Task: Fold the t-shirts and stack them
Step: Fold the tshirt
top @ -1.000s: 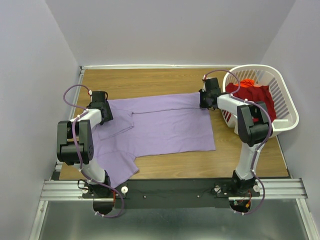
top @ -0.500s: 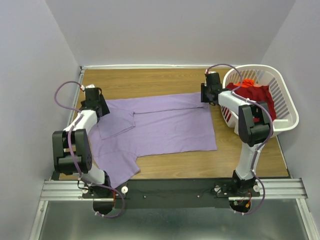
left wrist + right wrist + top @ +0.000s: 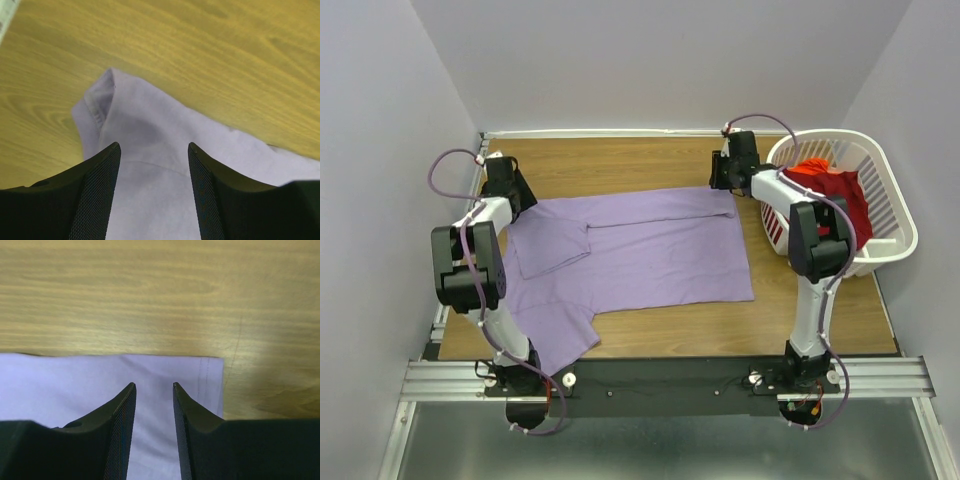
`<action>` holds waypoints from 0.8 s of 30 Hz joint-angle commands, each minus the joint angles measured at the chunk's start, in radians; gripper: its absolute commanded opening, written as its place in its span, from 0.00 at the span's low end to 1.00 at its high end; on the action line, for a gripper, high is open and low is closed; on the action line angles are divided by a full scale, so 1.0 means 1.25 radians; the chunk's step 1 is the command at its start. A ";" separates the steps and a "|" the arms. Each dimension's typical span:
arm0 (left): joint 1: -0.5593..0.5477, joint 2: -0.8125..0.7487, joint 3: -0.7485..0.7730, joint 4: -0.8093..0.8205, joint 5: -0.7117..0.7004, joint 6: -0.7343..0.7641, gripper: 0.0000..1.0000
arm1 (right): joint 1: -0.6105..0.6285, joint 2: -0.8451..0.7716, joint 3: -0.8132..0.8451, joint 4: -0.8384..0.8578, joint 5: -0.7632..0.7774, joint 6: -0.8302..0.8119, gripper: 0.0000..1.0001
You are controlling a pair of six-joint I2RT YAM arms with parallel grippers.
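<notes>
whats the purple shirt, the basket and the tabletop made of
Lavender t-shirt: soft matte knit cloth, likely cotton jersey; it lies limp with a stitched hem. Laundry basket: smooth white moulded plastic, slatted walls. Table: wood or wood-look laminate, grain lines visible, slight sheen.

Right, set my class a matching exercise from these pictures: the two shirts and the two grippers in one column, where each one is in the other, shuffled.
Things:
1. purple shirt
2. red shirt
3. left gripper
4. right gripper

Places:
a. in the basket
b. spread on the table
c. at the purple shirt's far right corner
d. at the purple shirt's far left corner

Pairs: 1-b, 2-a, 3-d, 4-c.
</notes>
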 commanded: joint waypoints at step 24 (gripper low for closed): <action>0.039 0.299 0.358 -0.087 0.072 -0.017 0.63 | -0.091 0.250 0.221 -0.026 -0.061 0.038 0.43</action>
